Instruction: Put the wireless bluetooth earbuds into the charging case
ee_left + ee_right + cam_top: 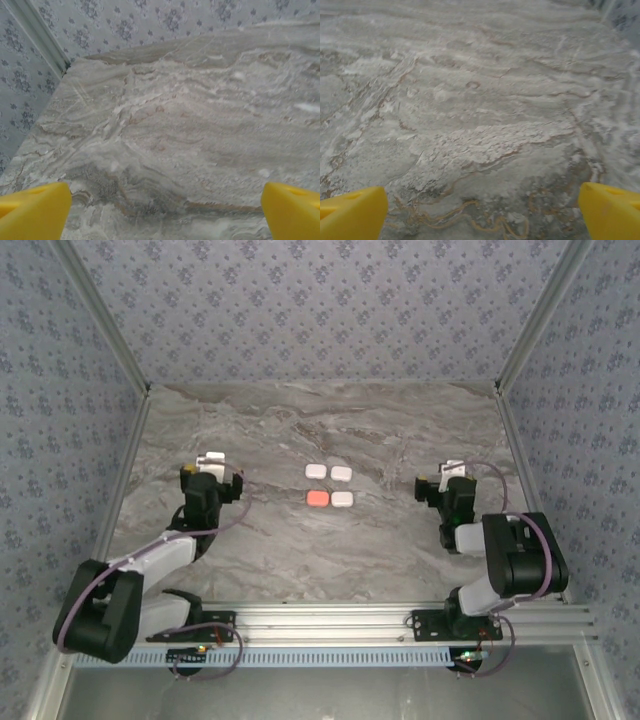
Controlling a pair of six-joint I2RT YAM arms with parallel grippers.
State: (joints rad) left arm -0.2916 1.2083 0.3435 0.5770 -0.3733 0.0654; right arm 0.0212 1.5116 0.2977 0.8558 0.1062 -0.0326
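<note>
Veined marble desk in a papered booth, both claws open.
The grey-brown desk [300, 550] is boxed by blue floral-papered walls [320, 310]. At its middle, three white charging cases [341, 472] and one coral-red case [317, 498] sit in a tight two-by-two cluster. The left claw [165, 212] and right claw [482, 212] flank them, well apart, yellow fingers [32, 210] spread wide over bare marble.

The table [300, 550] looks like veined grey marble — smooth, low sheen — the yellow fingertips [32, 212] like matt plastic.
</note>
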